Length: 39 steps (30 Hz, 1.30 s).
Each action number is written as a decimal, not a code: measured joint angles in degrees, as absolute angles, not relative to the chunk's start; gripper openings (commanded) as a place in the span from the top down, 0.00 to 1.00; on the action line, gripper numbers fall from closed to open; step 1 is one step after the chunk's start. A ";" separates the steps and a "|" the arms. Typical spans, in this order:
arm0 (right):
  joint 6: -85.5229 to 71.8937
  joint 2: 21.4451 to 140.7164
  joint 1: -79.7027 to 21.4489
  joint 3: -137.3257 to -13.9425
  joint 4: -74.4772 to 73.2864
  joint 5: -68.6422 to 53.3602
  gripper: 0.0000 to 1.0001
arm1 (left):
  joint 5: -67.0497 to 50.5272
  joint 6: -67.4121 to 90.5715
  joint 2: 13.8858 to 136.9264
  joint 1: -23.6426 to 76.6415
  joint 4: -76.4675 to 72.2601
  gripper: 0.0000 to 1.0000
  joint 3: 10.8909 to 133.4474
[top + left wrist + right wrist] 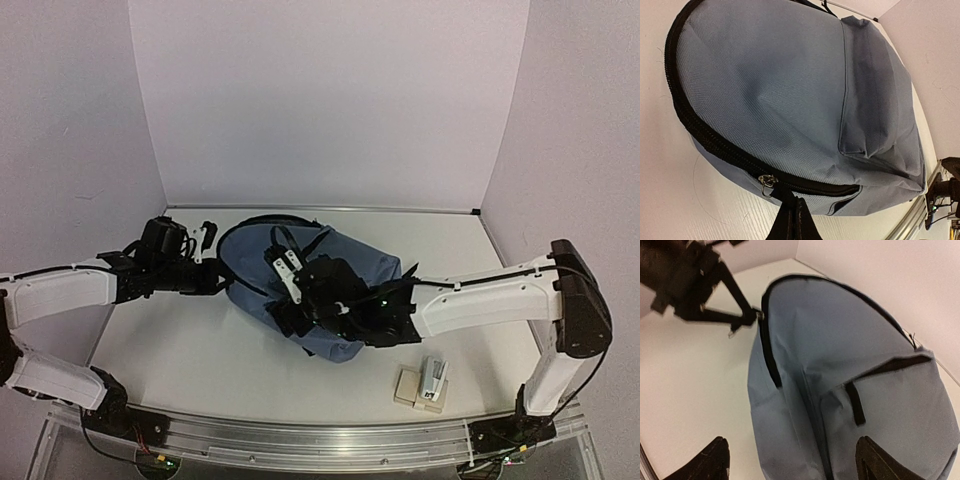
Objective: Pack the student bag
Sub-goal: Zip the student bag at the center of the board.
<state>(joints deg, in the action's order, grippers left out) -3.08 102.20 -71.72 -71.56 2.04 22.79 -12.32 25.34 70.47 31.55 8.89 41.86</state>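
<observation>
The right gripper (pixel 795 465) hangs released over the student bag (pixel 355 255), its dark fingers (pixel 710 465) spread wide at the bottom corners of the wrist view. The left gripper (pixel 792 222) is clenched at the end of the bag's main zipper (pixel 720 151), just beside the metal slider (pixel 768 181); whether it pinches a pull I cannot tell. The bag lies on the table (pixel 200 350) at the centre of the top view, its zips drawn closed and its contents hidden. At lower right, apart from it, sits a stapler with pale blocks (pixel 410 388).
</observation>
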 measured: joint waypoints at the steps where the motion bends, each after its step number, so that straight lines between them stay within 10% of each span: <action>1: -1.85 103.32 -71.72 -73.44 3.04 22.25 0.16 | -13.05 25.29 69.85 31.55 8.86 1.00 41.45; 13: 10.92 124.04 -70.06 -92.50 8.16 17.95 0.42 | -14.13 25.59 67.43 31.53 10.20 1.00 40.73; 22: 16.32 132.09 -68.09 -99.94 9.04 20.31 0.98 | -10.61 26.42 65.88 31.21 13.16 1.00 40.45; 39: 12.85 116.29 -70.38 -76.71 17.23 17.86 1.00 | -3.57 28.55 65.67 26.89 17.07 1.00 42.78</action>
<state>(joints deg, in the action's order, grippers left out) 12.85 116.29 -70.38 -76.71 17.23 17.86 -3.57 28.55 65.67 26.89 17.07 42.78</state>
